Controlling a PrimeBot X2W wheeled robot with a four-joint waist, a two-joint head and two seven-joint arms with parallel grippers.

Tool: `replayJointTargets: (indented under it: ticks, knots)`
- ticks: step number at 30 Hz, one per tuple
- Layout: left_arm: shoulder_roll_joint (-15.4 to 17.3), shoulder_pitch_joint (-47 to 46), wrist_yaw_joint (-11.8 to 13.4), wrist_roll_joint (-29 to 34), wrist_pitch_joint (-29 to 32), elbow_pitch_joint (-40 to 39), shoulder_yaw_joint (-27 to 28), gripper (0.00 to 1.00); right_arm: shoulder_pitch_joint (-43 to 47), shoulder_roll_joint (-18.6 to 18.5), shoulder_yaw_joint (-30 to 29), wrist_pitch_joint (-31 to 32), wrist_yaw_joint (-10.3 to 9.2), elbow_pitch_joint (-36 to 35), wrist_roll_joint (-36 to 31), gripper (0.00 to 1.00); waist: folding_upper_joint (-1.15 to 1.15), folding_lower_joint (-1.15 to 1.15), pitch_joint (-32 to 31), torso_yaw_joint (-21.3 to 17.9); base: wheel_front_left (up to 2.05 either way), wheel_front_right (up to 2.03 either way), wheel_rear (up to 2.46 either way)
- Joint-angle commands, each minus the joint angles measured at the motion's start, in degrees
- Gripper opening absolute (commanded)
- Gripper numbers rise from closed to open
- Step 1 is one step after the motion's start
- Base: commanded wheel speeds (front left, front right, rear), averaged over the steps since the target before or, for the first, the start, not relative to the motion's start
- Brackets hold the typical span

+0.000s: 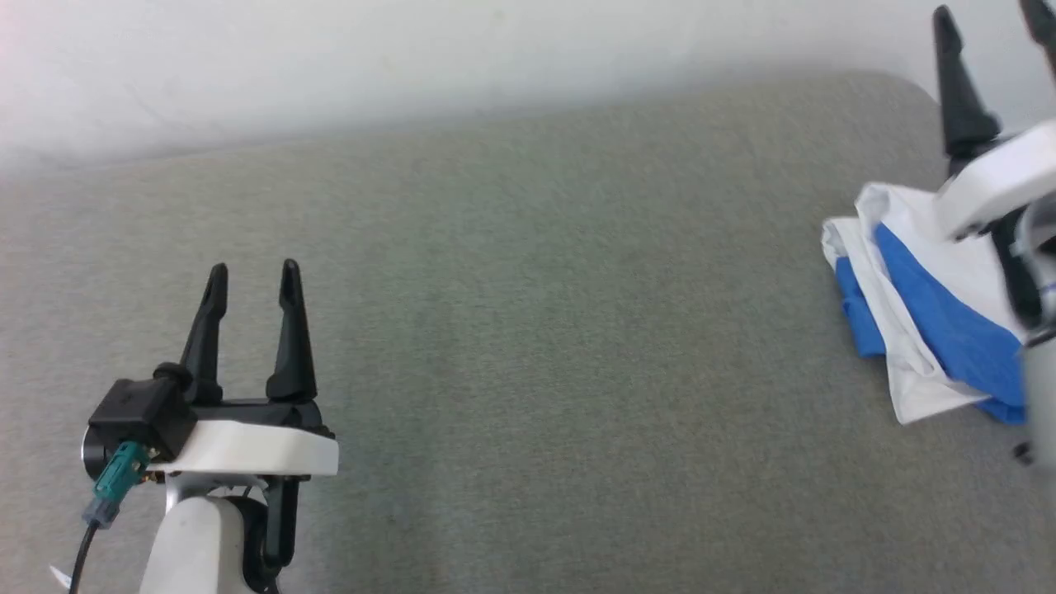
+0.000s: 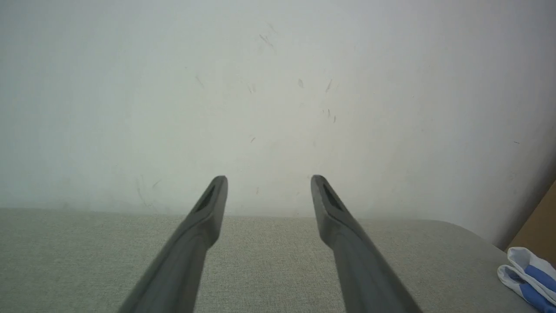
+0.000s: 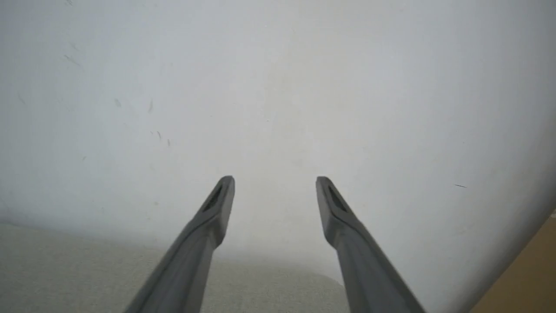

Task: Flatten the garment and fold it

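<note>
The garment (image 1: 940, 318) is seen at the far right of the grey fabric-covered surface (image 1: 528, 330), close to its rounded corner, where it lies bunched in a small heap with white and bright blue folds mixed together. It is also seen at the lower right edge of the left wrist view (image 2: 527, 278). The left gripper (image 1: 254, 274) is held over the left part of the surface, well apart from the garment; its fingers are spread and nothing is held between them (image 2: 269, 180). The right gripper (image 1: 990, 12) is raised above the garment, its fingers pointed toward the white wall (image 1: 330, 66). In the right wrist view its fingers are also spread, with nothing between them (image 3: 276, 180).
</note>
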Motion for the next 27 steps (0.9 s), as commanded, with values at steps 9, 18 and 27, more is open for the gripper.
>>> replayJointTargets:
  ticks: [9, 18, 27]
  knots:
    - [-0.3, 1.0, 2.0, -0.1, 0.6, 1.2, -0.5, 1.00, 15.2, 14.2, -5.3, -7.7, -0.12, -12.1, -2.7, 1.00, 0.00, 0.02, -8.0, 9.8, 0.00, 0.00, 0.00]
    - [-0.9, 1.6, 2.9, -0.4, 1.3, 3.9, -1.7, 1.00, 25.5, 15.2, -5.5, -13.2, -0.12, -11.9, 3.0, 1.00, 0.00, 0.02, -10.6, 12.4, 0.00, 0.00, 0.00]
    - [-1.6, 2.4, 3.7, -1.3, 1.2, 8.9, -2.8, 1.00, 32.9, 15.2, -4.8, -14.1, -0.12, -10.5, 2.4, 1.00, 0.00, 0.02, -11.9, 13.0, 0.00, 0.00, 0.00]
